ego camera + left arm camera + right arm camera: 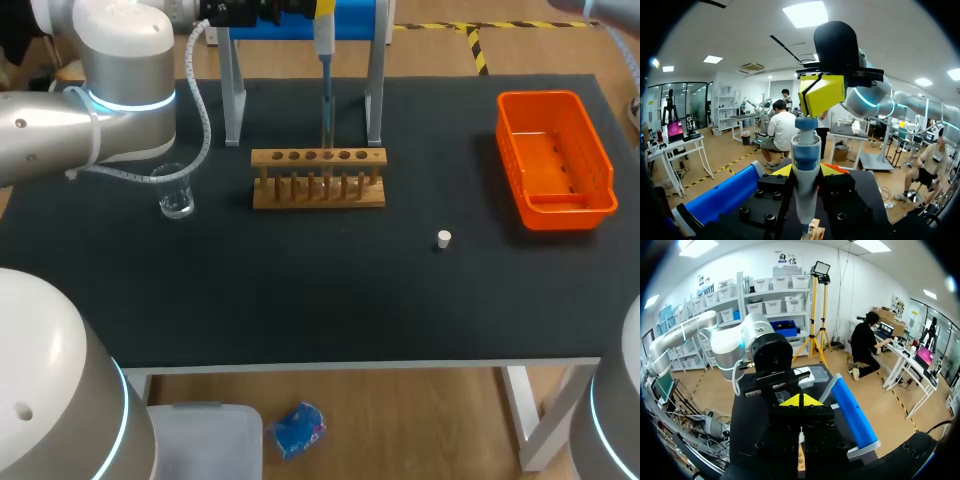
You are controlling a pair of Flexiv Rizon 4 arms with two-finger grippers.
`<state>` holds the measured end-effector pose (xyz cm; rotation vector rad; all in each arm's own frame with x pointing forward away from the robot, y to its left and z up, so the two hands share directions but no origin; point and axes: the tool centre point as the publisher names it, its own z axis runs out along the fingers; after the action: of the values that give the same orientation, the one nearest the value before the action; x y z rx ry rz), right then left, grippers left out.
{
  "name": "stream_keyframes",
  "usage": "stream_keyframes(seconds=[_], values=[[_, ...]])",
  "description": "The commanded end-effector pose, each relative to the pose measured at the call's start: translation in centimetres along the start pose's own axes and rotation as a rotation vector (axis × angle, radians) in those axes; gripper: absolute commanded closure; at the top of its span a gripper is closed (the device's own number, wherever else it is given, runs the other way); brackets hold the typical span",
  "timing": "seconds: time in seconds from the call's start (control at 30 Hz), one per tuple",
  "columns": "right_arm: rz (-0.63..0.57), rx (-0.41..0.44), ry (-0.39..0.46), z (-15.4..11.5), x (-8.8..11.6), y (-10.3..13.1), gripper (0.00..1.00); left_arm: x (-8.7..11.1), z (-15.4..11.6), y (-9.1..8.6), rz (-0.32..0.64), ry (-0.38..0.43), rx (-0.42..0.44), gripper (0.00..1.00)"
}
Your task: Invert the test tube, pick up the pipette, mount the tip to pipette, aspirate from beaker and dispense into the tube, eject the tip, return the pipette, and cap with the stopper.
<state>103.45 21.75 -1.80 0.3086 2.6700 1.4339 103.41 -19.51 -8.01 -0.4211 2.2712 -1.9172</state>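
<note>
Left end effector (806, 171) clamps the pipette (805, 150) upright above the rack (318, 178). Right end effector (822, 95), fingers closed together, rests on the pipette's top, probably to dispense.

I see a black table (300, 290). An orange basket (572, 210) sits by its right edge, near the far corner. A wooden rack (318, 196) with a row of holes stands mid-table, toward the far edge. Just behind it is a blue stand (355, 20) on grey legs.

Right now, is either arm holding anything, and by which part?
Yes: the left jaws hold the pipette upright by the upper part of its white body.
</note>
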Motion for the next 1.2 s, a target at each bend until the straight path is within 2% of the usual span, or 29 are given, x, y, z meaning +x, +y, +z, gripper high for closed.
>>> stream_keyframes(seconds=[0.03, 0.63, 1.2], values=[[0.004, 0.002, 0.002, 0.3, 0.1, -0.6, 1.0, 0.0, -0.1, -0.1, 0.001, -0.003, 0.003, 1.0], [0.027, 0.006, 0.014, 0.9, 0.5, -1.7, 1.0, 0.0, -0.1, -0.1, 0.001, -0.003, 0.003, 1.0], [0.002, -0.014, -0.008, -0.3, 0.3, -0.2, 1.0, 0.0, -0.1, -0.1, 0.001, -0.003, 0.003, 1.0]])
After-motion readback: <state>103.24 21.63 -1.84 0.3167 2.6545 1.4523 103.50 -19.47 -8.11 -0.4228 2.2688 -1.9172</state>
